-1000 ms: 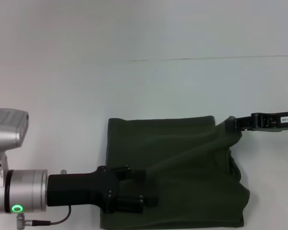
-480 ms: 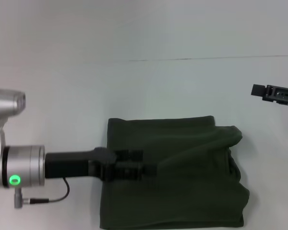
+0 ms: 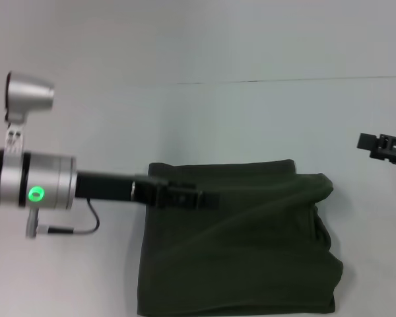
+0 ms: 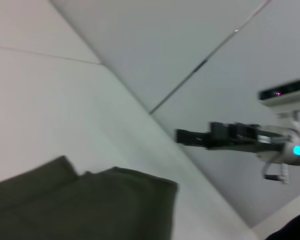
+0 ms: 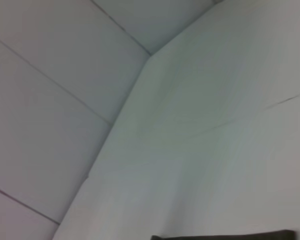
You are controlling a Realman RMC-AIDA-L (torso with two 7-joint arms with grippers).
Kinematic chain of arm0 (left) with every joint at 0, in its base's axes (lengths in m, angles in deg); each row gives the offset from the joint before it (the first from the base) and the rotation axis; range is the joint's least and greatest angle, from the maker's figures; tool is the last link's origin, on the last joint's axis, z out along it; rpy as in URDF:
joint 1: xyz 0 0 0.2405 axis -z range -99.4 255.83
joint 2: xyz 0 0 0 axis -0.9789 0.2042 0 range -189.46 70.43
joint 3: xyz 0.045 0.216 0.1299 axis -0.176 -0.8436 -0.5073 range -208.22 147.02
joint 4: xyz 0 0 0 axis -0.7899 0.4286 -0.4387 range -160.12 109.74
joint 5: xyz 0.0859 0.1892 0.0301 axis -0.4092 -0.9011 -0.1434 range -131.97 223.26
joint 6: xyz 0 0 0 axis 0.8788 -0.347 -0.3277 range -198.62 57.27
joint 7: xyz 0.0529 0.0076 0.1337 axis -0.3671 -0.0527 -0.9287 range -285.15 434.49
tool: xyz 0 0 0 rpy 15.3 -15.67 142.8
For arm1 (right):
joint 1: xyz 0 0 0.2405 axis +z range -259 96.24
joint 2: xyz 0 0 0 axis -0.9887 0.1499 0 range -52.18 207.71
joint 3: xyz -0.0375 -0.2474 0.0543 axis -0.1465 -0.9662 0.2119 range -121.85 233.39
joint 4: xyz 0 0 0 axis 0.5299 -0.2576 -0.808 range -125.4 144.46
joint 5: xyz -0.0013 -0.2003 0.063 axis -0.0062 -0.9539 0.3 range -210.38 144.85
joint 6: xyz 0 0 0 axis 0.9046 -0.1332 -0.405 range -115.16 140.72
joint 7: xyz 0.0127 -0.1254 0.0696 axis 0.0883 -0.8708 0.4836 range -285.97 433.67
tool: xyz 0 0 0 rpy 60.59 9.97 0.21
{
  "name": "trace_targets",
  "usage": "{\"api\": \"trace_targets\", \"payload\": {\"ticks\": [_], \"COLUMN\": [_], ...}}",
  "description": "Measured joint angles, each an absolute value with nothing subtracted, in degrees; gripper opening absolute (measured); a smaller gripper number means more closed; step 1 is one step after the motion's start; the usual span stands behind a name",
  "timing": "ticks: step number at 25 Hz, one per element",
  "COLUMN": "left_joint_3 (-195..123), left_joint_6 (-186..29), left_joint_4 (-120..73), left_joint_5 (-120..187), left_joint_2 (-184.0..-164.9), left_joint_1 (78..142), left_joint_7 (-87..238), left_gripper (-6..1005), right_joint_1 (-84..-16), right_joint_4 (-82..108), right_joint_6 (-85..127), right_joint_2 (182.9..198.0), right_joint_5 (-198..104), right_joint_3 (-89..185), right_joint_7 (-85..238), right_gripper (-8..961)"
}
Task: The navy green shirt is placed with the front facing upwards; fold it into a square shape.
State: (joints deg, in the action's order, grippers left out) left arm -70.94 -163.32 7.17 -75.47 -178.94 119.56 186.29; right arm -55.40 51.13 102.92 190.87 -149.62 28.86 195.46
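The navy green shirt lies folded into a rough square on the white table, its right edge bunched in loose layers. No lettering shows. My left gripper reaches in from the left and hovers over the shirt's upper left part, seen edge-on and holding nothing. My right gripper is off to the right, above and clear of the shirt's top right corner, open and empty. The left wrist view shows the shirt and the right gripper beyond it. A thin strip of the shirt shows in the right wrist view.
The white table stretches all round the shirt, with a thin seam line across the back. A cable hangs under the left arm's wrist.
The right gripper let go of the shirt's top right corner and drew back up and to the right. The left arm rose and moved toward the shirt's upper edge, its wrist turning.
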Motion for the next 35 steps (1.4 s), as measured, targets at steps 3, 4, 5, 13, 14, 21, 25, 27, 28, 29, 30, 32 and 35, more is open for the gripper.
{"api": "trace_targets", "payload": {"ticks": [3, 4, 5, 13, 14, 21, 25, 27, 28, 29, 30, 32, 35], "left_joint_3": [-73.78, -75.56, -77.12, -84.99, -84.71, -83.32, -83.19, -83.19, -83.19, -83.20, -83.20, -83.21, -83.23], "left_joint_6": [-159.80, -157.86, -156.34, -148.51, -148.65, -149.28, -149.66, -149.68, -149.68, -149.68, -149.69, -149.85, -150.08], "left_joint_4": [9.35, 10.48, 11.12, 12.27, 12.32, 15.03, 15.91, 15.92, 15.93, 15.94, 15.94, 15.95, 15.95], "left_joint_5": [-75.69, -75.80, -75.92, -75.92, -75.74, -75.42, -74.48, -74.19, -74.11, -74.09, -74.09, -73.95, -73.20], "left_joint_2": [-178.66, -178.73, -178.83, -179.58, -179.72, -181.14, -181.50, -181.61, -181.66, -181.72, -181.75, -181.80, -181.82], "left_joint_1": [121.76, 122.50, 123.04, 124.56, 124.11, 119.88, 118.75, 118.57, 118.50, 118.47, 118.45, 118.45, 118.43], "left_joint_7": [186.39, 186.53, 186.73, 189.40, 189.34, 189.18, 189.18, 189.17, 189.15, 189.15, 189.16, 189.16, 189.02], "left_gripper": [900, 900, 899, 898, 898, 896, 896, 895, 895, 895, 895, 894, 894], "right_joint_1": [-56.56, -57.04, -57.53, -59.05, -58.59, -52.63, -50.30, -49.78, -49.63, -49.59, -49.53, -49.31, -48.41], "right_joint_4": [51.10, 51.09, 51.09, 51.03, 51.00, 43.77, 40.02, 39.52, 39.31, 39.19, 39.08, 38.63, 37.10], "right_joint_6": [102.84, 102.84, 102.88, 105.60, 105.65, 102.75, 100.66, 99.16, 98.14, 97.42, 96.55, 94.98, 93.28], "right_joint_2": [190.44, 190.36, 190.30, 189.72, 189.68, 189.65, 189.70, 189.84, 189.91, 190.00, 190.08, 190.26, 190.35], "right_joint_5": [-149.60, -149.57, -149.55, -151.83, -153.43, -161.17, -160.76, -160.80, -160.82, -160.80, -160.77, -160.76, -160.71], "right_joint_3": [29.29, 29.76, 30.42, 31.07, 30.97, 31.04, 31.25, 31.05, 31.04, 31.07, 31.16, 31.36, 31.35], "right_joint_7": [195.54, 195.57, 195.58, 197.87, 199.66, 209.96, 212.28, 213.37, 213.90, 214.18, 214.53, 214.96, 215.09], "right_gripper": [839, 839, 839, 838, 837, 836, 836, 835, 835, 835, 835, 834, 834]}}
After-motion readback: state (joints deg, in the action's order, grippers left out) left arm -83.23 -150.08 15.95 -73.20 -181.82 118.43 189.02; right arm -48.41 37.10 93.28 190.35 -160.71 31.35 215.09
